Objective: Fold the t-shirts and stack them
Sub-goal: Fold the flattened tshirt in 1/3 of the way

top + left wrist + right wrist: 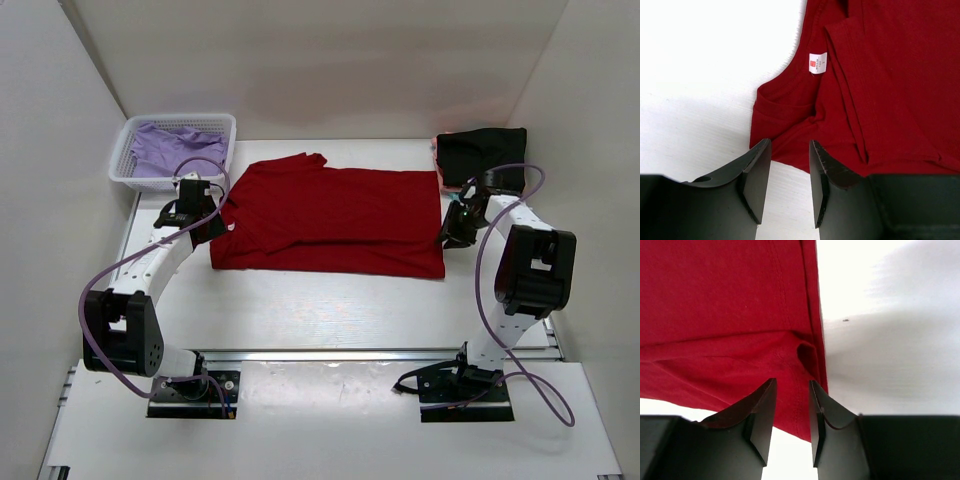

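Red shirt: the deep red short-sleeved cloth t-shirt [330,220] lies flat in the middle of the white table [320,310]
Left gripper [789,150]: fingers a little apart; low over the shirt's edge below the small white label [817,63]
Right gripper [790,387]: fingers a little apart; over the shirt's hem edge
Other shirts: lavender cloth t-shirt [165,150] in the white plastic lattice basket [180,120]; black cloth t-shirt [480,150] at the far right corner

A deep red t-shirt [330,220] is laid out flat mid-table [300,310], neck end to the left. The left gripper [212,228] is parked at its left edge and the right gripper [455,232] at its right edge. A lavender t-shirt [170,148] is dumped in the white basket [118,170] at far left, and a black t-shirt [482,152] is folded at far right.
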You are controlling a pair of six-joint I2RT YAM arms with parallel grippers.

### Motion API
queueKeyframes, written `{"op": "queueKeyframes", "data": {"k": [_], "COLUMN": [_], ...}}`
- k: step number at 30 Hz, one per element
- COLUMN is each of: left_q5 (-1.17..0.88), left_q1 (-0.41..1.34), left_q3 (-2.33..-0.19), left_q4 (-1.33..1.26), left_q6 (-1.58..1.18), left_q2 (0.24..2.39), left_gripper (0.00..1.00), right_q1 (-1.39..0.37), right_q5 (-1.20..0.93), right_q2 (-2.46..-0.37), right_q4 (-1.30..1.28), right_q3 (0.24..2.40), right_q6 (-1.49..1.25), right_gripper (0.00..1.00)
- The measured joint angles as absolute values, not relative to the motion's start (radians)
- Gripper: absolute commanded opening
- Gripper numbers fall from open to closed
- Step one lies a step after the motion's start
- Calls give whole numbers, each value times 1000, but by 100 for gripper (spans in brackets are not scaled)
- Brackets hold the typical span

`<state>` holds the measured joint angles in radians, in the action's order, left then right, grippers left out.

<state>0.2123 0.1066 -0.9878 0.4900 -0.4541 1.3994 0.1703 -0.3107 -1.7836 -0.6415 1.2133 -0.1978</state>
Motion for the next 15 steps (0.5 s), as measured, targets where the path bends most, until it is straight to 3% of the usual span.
{"op": "queueKeyframes", "data": {"k": [11,15], "left_q5": [213,213], "left_q1": [107,107], "left_q3": [-988,-988], "left_q4": [494,496], "left_q6": [-455,-455], "left_q2": [1400,1400], "left_gripper": [47,47], "right_q1": [151,146], "right_q5": [-302,-292], "right_q2": [-1831,-1855], "right_q4": [-623,-620], "right_q3": [1197,1200], "right_q6": [-183,-174], "right_gripper": [32,7]}}
